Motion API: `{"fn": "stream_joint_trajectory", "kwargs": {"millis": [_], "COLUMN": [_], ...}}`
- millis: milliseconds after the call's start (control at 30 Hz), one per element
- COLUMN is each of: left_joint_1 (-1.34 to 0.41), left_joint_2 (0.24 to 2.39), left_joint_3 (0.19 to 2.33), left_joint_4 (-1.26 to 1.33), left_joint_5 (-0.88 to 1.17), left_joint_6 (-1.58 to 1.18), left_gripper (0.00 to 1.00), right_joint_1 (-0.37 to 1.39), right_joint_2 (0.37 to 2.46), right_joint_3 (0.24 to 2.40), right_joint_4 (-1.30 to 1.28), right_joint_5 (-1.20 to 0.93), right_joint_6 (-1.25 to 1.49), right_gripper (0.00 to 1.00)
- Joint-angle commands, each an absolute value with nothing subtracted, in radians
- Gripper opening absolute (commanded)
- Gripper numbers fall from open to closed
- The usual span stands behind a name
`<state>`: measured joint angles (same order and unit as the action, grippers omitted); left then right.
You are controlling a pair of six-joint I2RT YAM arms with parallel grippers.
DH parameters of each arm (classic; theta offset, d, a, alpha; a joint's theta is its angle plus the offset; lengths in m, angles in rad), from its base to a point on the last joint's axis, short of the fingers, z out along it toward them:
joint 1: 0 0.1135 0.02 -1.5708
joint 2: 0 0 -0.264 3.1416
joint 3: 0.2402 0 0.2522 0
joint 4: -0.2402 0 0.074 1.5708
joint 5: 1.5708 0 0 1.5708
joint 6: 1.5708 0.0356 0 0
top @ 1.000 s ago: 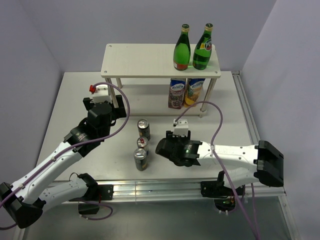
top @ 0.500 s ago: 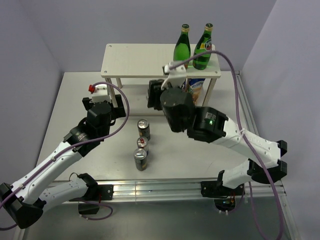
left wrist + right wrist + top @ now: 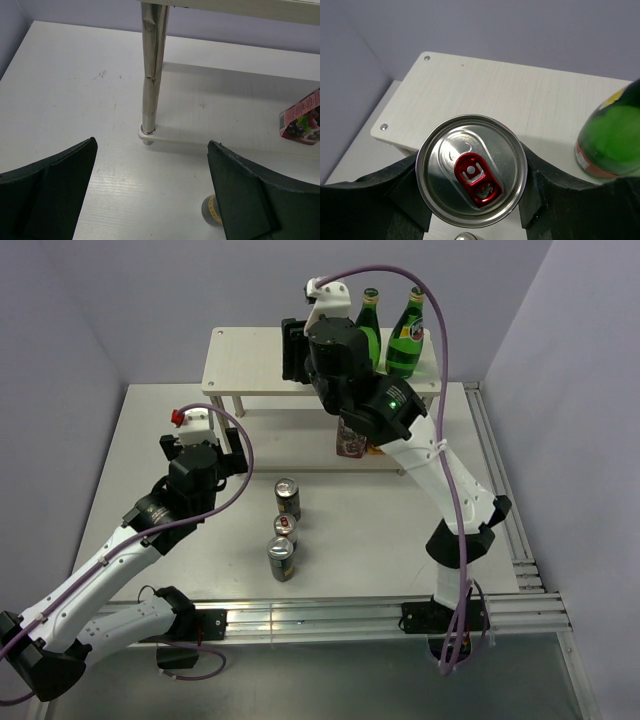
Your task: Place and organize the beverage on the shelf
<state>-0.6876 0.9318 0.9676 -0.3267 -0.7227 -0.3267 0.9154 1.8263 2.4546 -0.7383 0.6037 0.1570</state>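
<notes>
Only its wrist camera is showing the right gripper (image 3: 470, 186) clenching a can (image 3: 471, 167); the left gripper (image 3: 152, 192) is gaping empty. Three more cans (image 3: 287, 497) (image 3: 285, 528) (image 3: 281, 558) and two bottles (image 3: 366, 340) (image 3: 407, 337) are standing.

**Top external.** Fixed, high, behind the arm bases. Faces forward and down. Far enough to take in the whole table (image 3: 380, 540), both arms and the shelf (image 3: 250, 355) by the far wall.

**Left wrist.** At mid-height, above the tabletop. Faces forward and slightly down between the dark fingers of the left gripper (image 3: 151, 150). Close on one shelf leg (image 3: 152, 75), with a purple juice carton (image 3: 301, 119) at the right edge.

**Right wrist.** Above the shelf's top board (image 3: 485, 85). Faces forward and down. Very near: a can (image 3: 471, 170) in the right gripper (image 3: 470, 192) fills the foreground.

**Shared.** The top board shows in top external and right wrist. The purple juice carton (image 3: 348, 445) shows in top external and left wrist.
</notes>
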Motion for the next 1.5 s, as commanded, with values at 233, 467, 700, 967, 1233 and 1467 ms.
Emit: {"fn": "stream_joint_trajectory", "kwargs": {"millis": [233,467,700,967,1233,1467], "left_joint_1": [-0.681,-0.681,-0.68,-0.673,-0.67,-0.67], "left_joint_2": [0.919,0.916,0.913,0.91,0.907,0.905], "left_joint_3": [1.003,1.006,1.008,1.009,1.009,1.008], "left_joint_4": [-0.318,-0.319,-0.321,-0.322,-0.322,-0.321], "left_joint_5": [-0.695,-0.695,-0.695,-0.687,-0.684,-0.684], "left_joint_6": [-0.328,-0.33,-0.33,-0.333,-0.334,-0.334], "left_gripper": [0.99,0.99,0.99,0.99,0.99,0.99], "right_joint_1": [0.833,0.781,0.759,0.753,0.753,0.752], "right_joint_2": [1.881,1.931,1.967,1.971,1.976,1.991], "right_joint_3": [2.572,2.582,2.588,2.588,2.582,2.556], "right_joint_4": [-0.663,-0.666,-0.663,-0.647,-0.629,-0.609], "right_joint_5": [0.453,0.373,0.345,0.344,0.35,0.344], "right_joint_6": [0.127,0.158,0.166,0.161,0.16,0.178], "right_gripper": [0.02,0.04,0.14,0.52,0.8,0.67]}}
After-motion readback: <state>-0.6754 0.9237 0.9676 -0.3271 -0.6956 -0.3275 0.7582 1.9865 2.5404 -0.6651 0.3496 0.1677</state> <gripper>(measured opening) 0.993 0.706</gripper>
